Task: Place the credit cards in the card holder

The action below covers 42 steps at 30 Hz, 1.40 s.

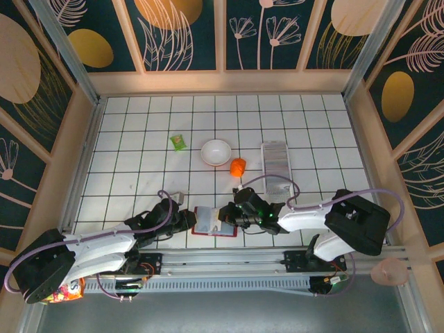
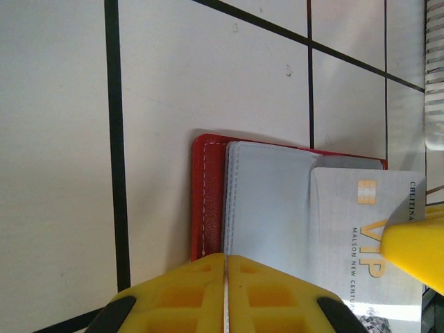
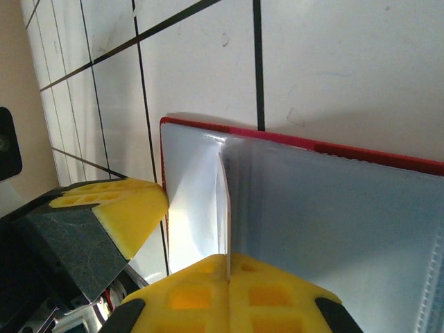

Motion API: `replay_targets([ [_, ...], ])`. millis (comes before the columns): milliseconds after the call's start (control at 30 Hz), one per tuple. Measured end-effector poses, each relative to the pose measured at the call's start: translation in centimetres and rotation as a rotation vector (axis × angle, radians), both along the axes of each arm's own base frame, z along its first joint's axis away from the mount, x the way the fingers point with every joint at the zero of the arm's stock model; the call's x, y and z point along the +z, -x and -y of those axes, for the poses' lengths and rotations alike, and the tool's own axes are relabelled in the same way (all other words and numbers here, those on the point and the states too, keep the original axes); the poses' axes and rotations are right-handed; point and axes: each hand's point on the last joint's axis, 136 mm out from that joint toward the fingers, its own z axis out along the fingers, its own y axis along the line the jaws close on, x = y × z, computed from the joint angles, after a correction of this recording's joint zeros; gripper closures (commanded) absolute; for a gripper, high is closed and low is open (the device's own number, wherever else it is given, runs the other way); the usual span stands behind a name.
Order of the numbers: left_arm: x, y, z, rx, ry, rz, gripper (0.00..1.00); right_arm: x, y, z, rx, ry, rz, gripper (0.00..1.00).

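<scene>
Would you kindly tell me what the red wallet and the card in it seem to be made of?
The wallet looks like red leather or imitation, matte, with a stitched edge. The card looks like plastic: thin, flat, silvery, printed with gold lettering.

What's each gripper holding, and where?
The left gripper pinches the card holder at its edge; the right gripper pinches a credit card by one end.
</scene>
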Motion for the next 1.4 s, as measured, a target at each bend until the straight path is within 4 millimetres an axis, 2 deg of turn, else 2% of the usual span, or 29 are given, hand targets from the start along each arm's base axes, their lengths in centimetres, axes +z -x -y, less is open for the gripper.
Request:
replay_targets([
  [633,0.06,-0.07,0.05,0.003,0.009,0.006,0.92,0.22,0.5,-0.4,0.002,-0.01,0.014,1.0],
  [1100,0.05,-0.13,-0.06,0.009,0.008,0.01,0.93,0.15,-0.16,-0.06,-0.032,-0.029,0.058,1.0],
  [1400,0.01,-0.11,-0.09,0.013,0.009,0.005,0.93,0.88,-0.39,-0.42,-0.036,-0.074,0.08,1.0],
])
